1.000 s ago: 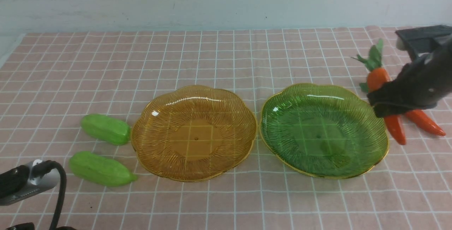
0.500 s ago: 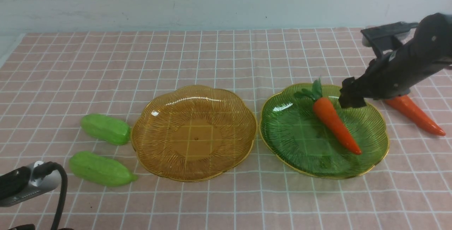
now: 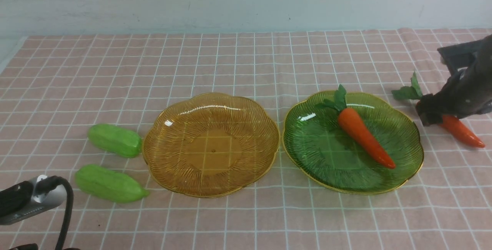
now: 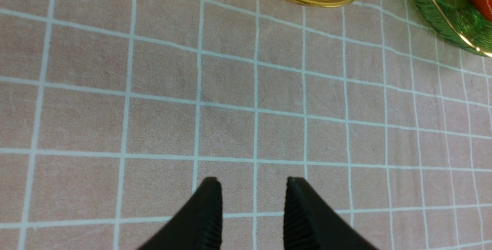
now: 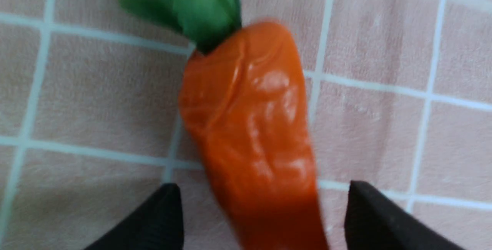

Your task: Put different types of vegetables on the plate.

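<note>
A pink cloth (image 3: 246, 62) with white squares covers the table. In the middle of the table two plates stand side by side, near each other but not touching: an amber plate (image 3: 210, 104) toward the left edge and a green plate (image 3: 319, 154) toward the right edge. The amber plate has nothing in it. One carrot (image 3: 363, 136) lies slanted in the green plate, its green leaves toward the far edge of the table and its thin tip toward the near right corner.

The second carrot (image 3: 461, 131) lies on the cloth close to the right edge of the table, near the green plate but apart from it. Its leaves point toward the far edge. The right claw (image 5: 261, 188) hangs over the thick part of this carrot. Its two black fingers (image 5: 161, 219) are spread wide, one on each side. In the right wrist view a strip of cloth shows between each finger and the orange skin, so the claw grips nothing.

Two green gourds lie on the cloth between the amber plate and the left edge. The first gourd (image 3: 114, 140) is just beside the rim of the plate. The second gourd (image 3: 110, 184) is closer to the near edge, with its pointed end toward the plate.

The left claw (image 4: 253, 182) is well above bare cloth by the near left corner. Its fingers stand apart and only cloth is between them, so it is unclenched and empty.
</note>
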Controlling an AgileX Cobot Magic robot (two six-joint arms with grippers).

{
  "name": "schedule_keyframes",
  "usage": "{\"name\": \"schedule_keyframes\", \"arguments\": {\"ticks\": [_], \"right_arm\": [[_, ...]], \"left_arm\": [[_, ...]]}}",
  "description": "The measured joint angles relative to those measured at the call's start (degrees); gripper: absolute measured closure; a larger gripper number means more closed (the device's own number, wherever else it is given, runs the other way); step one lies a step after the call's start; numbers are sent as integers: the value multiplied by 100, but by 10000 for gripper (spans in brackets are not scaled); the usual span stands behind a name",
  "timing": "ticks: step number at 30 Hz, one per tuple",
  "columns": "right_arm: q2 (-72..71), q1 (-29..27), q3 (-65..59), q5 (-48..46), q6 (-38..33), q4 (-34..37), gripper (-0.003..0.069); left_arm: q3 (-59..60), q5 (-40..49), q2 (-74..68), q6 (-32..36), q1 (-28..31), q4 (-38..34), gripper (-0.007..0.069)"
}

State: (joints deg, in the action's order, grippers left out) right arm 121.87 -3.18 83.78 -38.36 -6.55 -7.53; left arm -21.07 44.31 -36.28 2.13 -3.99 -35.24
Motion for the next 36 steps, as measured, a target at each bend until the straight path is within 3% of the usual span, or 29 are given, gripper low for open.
{"name": "schedule_keyframes", "arguments": {"ticks": [2, 5, 6, 9, 13, 18, 22, 25, 31, 36], "right_arm": [[21, 0, 12, 73, 0, -215, 169], [-9, 5, 35, -97, 5, -341, 387], [-77, 5, 119, -392, 5, -327, 428], [-400, 109, 660, -1356, -63, -23, 415], [-696, 350, 1493, -2704, -240, 1261, 415], [-692, 804, 1605, -3139, -383, 2188, 415], [-431, 1590, 1600, -3192, -455, 2018, 415], [-227, 1992, 1600, -3202, -428, 1618, 342], [-181, 2178, 1600, -3202, 337, 1321, 74], [-907, 2178, 1446, -3202, 580, 1485, 27]], "left_arm": [[0, 1, 0, 0, 0, 0, 407], [0, 1, 0, 0, 0, 0, 407], [0, 6, 0, 0, 0, 0, 407], [0, 6, 0, 0, 0, 0, 407], [0, 6, 0, 0, 0, 0, 407], [0, 6, 0, 0, 0, 8, 406], [0, 6, 0, 0, 0, 8, 368], [-6, 6, -7, 0, 0, 138, 302], [-633, -2, -787, -808, 0, 1275, 196], [-1065, -934, -2189, -2241, 0, 2247, 186]]}}
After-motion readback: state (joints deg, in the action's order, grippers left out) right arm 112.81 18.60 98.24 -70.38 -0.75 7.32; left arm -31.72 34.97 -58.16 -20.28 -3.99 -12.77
